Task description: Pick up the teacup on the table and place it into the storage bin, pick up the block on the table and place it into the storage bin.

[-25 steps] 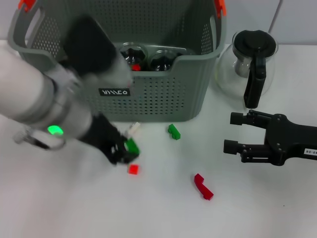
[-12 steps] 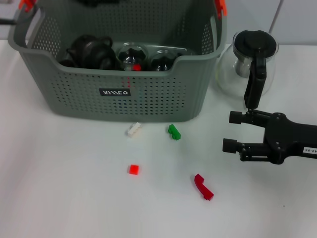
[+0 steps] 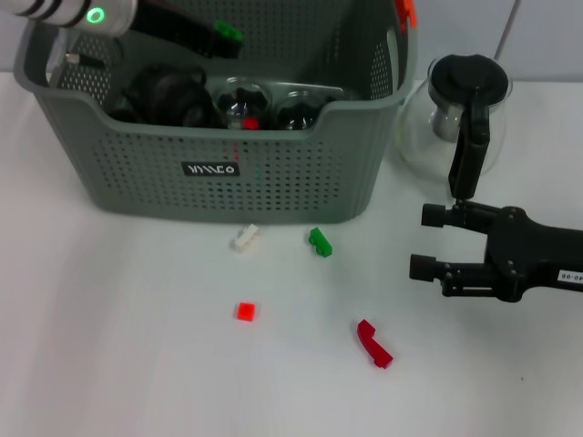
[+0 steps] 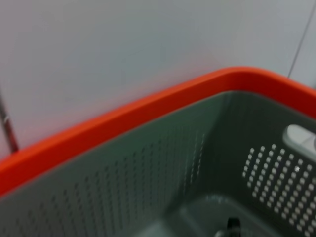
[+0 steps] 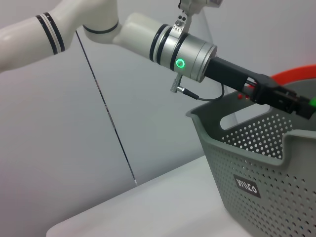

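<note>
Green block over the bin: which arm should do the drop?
Left. The left gripper already holds the green block above the storage bin, so releasing looks like all that remains. The right gripper hovers open above the table beside the glass pot, outside the bin.

Storage bin [image 3: 273, 173] far rim and left end effector [image 3: 221, 36] partly cropped.

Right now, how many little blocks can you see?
5. Four lie on the table: a white block, a green block, a small red block, a dark red block. A fifth green one is at the left gripper over the bin. Others may be hidden inside.
</note>
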You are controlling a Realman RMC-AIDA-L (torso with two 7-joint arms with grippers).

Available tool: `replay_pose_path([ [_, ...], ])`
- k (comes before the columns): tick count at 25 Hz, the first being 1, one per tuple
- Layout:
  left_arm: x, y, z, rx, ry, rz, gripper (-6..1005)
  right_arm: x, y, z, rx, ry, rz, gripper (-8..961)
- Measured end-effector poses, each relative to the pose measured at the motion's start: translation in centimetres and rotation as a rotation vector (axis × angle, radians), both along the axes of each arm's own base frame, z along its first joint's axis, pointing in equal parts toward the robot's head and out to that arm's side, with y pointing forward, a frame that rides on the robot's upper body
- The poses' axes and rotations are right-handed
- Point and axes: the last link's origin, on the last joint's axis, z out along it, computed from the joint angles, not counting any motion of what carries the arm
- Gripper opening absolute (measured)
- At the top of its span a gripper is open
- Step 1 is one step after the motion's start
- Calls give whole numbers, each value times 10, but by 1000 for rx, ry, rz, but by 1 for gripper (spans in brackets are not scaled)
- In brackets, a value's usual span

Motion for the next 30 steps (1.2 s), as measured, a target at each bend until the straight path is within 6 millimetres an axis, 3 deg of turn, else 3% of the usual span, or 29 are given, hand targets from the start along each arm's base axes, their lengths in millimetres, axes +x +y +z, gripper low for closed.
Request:
replay_pose_path([
  [6, 10, -2, 5, 38, -17, -27, 463, 1, 0, 0, 2, 0, 2, 940],
  [9, 12, -6, 15, 77, -71, -38, 594, 1, -1, 1, 1, 1, 3, 940],
  [10, 17, -22, 34, 140, -185, -85, 638, 1, -1, 1, 0, 2, 2, 940],
  [14, 15, -57, 58, 168, -387, -198, 770, 1, -1, 6, -5, -13, 18, 941],
  [17, -1, -91, 55, 82, -466, -346, 858, -1, -1, 14, -33, -46, 57, 941],
  [22, -58, -149, 24, -71, -482, -570, 936, -3, 2, 19, -44, -70, 66, 941],
  [26, -93, -173, -2, -130, -495, -563, 936, -5, 1, 16, -98, -119, 81, 940],
  [30, -108, -184, -13, -168, -501, -509, 936, -21, 9, 12, -226, -295, 86, 940],
])
